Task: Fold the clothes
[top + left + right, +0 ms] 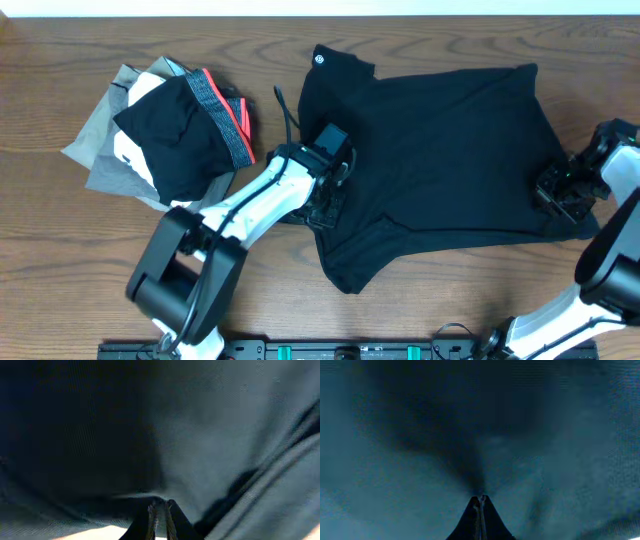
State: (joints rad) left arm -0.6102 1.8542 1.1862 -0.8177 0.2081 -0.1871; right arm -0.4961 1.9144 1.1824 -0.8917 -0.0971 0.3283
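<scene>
On the wooden worktop [60, 240], far left: a loose heap of other clothes [170, 135] in grey, white and black, with a red-and-grey waistband on top. Just right of the heap, the left arm [250, 205] slants up from the near edge, left fingers [325, 205] down on the near left edge of the shirt [440, 140]. From the left wrist view: pressed together, pinching a fold of the black cloth. Across the middle and right of the worktop lies the black shirt, spread mostly flat, rumpled along its near edge, with a small round white logo [321, 57] at its far left corner. Far right: right fingers [560, 190] at the shirt's right edge, shut tight on the cloth, creases fanning out from the tips.
</scene>
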